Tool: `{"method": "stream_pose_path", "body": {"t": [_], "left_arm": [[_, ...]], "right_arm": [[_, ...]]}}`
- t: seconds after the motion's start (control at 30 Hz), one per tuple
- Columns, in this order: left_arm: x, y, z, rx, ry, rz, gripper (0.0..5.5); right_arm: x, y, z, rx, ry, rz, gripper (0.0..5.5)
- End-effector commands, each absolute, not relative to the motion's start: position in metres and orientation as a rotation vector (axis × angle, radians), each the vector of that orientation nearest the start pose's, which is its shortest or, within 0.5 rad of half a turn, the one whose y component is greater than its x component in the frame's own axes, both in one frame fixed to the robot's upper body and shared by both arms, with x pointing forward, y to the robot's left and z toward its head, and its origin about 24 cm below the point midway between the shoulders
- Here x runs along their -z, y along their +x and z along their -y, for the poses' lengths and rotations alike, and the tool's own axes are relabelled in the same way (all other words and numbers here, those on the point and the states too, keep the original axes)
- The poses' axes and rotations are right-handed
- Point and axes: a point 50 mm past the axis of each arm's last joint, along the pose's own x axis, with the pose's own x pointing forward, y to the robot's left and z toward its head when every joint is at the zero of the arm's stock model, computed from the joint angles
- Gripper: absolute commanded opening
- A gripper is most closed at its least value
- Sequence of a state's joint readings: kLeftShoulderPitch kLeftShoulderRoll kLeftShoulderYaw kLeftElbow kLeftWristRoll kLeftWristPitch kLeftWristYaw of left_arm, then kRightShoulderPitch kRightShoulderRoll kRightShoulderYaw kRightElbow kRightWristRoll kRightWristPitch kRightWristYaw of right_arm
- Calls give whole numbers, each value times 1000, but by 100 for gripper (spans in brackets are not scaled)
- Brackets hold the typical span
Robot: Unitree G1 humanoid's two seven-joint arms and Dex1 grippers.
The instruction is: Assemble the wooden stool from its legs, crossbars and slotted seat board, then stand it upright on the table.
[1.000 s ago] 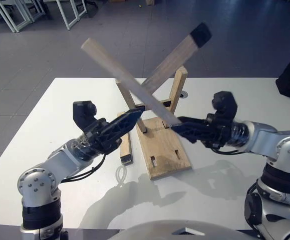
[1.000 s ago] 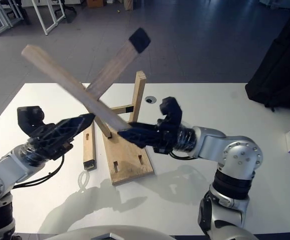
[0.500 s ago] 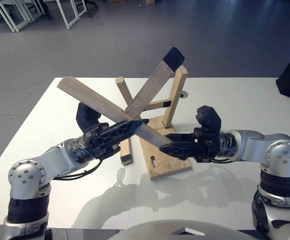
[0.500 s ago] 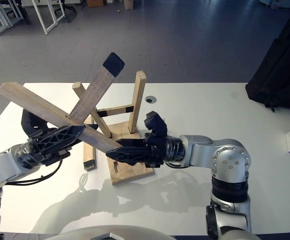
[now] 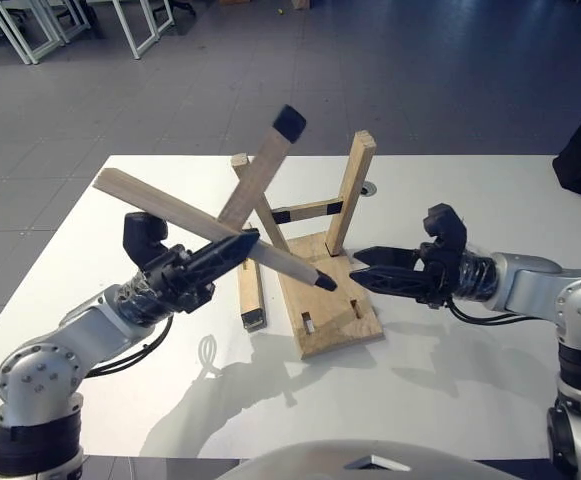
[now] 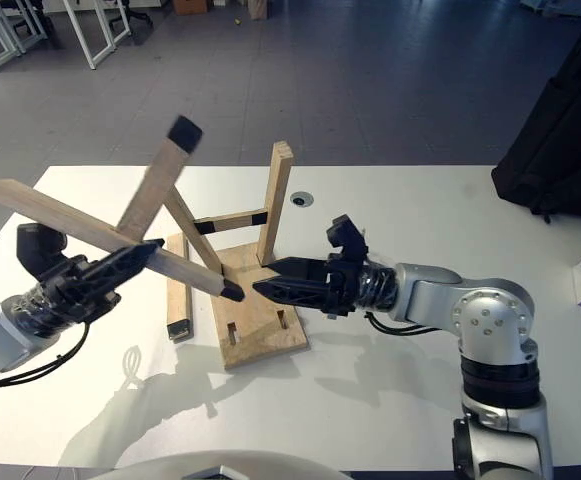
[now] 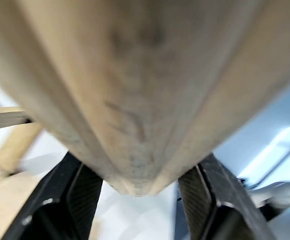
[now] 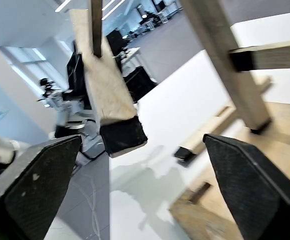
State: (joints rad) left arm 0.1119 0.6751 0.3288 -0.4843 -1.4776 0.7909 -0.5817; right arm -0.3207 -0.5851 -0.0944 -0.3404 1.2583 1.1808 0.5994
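While left claw (image 5: 246, 241) grips leg with joined crossbar — right claw (image 5: 360, 266) agape — white table (image 5: 470, 200) fronts a grey-floored room (image 5: 420, 70).

Nothing here is legible. No text, number, label or sign can be read on the slotted seat board (image 5: 332, 326), on the leg with joined crossbar gripped in the left hand (image 5: 238, 243), on the right hand (image 5: 356, 264), or on the counter (image 5: 470, 380).
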Motion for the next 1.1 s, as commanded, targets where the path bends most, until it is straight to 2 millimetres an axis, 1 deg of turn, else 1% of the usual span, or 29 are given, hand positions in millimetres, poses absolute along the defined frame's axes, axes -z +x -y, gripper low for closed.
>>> {"method": "stream_pose_path", "body": {"t": [0.03,0.1,0.17,0.23,0.3,0.37,0.43,0.53,0.6,0.7,0.83,0.97,1.1], "left_arm": [[-145,177,-196,1119,-317,-135,205],[-131,179,-195,1163,-162,-150,205],[-111,184,-200,1168,-27,-182,205],[-93,188,-204,1165,74,-193,205],[-84,190,-204,1145,88,-171,205],[-81,190,-203,1121,67,-142,205],[-82,190,-202,1112,54,-120,205],[-87,190,-197,1146,41,-112,205],[-86,187,-192,1191,31,-132,205],[-82,184,-190,1219,21,-160,205],[-73,182,-198,1174,24,-204,205],[-65,190,-208,1098,84,-258,205],[-62,200,-204,1116,127,-312,205]], "right_arm": [[-135,236,154,-1157,417,-498,456],[-127,235,157,-1119,389,-506,456],[-121,233,159,-1102,367,-519,456],[-114,231,159,-1099,340,-542,456],[-106,228,158,-1100,311,-571,456],[-96,224,156,-1098,282,-606,456],[-87,219,155,-1104,266,-640,456],[-75,213,156,-1096,238,-683,456],[-68,211,157,-1089,233,-700,456],[-64,211,159,-1083,222,-718,456],[-59,208,159,-1087,208,-743,456],[-55,200,156,-1113,191,-773,456],[-47,189,151,-1136,168,-809,456]]}}
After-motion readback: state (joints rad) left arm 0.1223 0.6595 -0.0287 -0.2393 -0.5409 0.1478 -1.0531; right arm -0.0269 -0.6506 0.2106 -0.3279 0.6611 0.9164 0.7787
